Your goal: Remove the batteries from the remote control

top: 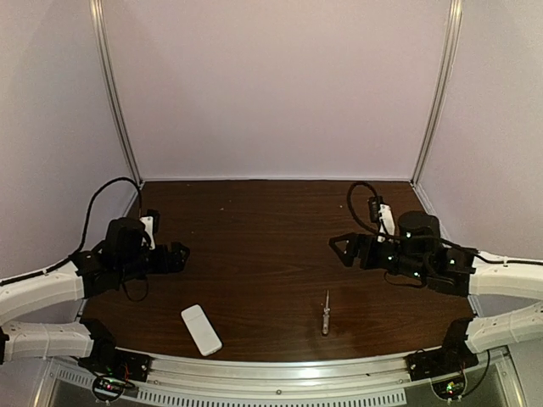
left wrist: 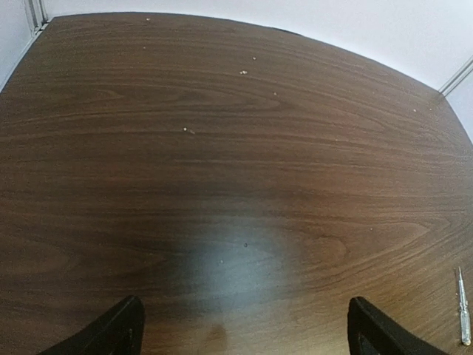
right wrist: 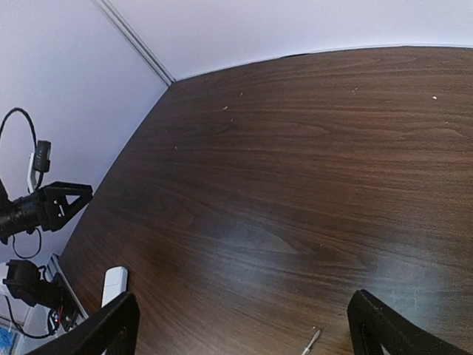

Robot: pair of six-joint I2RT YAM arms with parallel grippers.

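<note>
At the left edge of the top view, the left arm (top: 44,293) reaches in from the lower left corner. Its white links are folded back on each other and its black wrist is held level above the table (top: 254,220). The left end effector (top: 180,253) points toward the middle of the frame and hovers over bare wood, touching nothing. In the left wrist view its fingers (left wrist: 111,333) sit far apart at the two lower corners, with only wood grain between them.

Lower and slightly right of it, the remote control (top: 201,329) lies flat near the table's bottom edge. It is tilted so its upper end leans left, and it is well apart from both end effectors. Right of centre, the screwdriver (top: 325,312) lies nearly upright in the frame, also near the bottom edge.

Farther right, the right end effector (top: 342,246) points left toward the middle and holds nothing. The right wrist view shows its fingers (right wrist: 384,333) wide apart at the lower corners, with the remote control small at the lower left. The right arm (top: 509,280) mirrors the left, folded in from the lower right corner.
</note>
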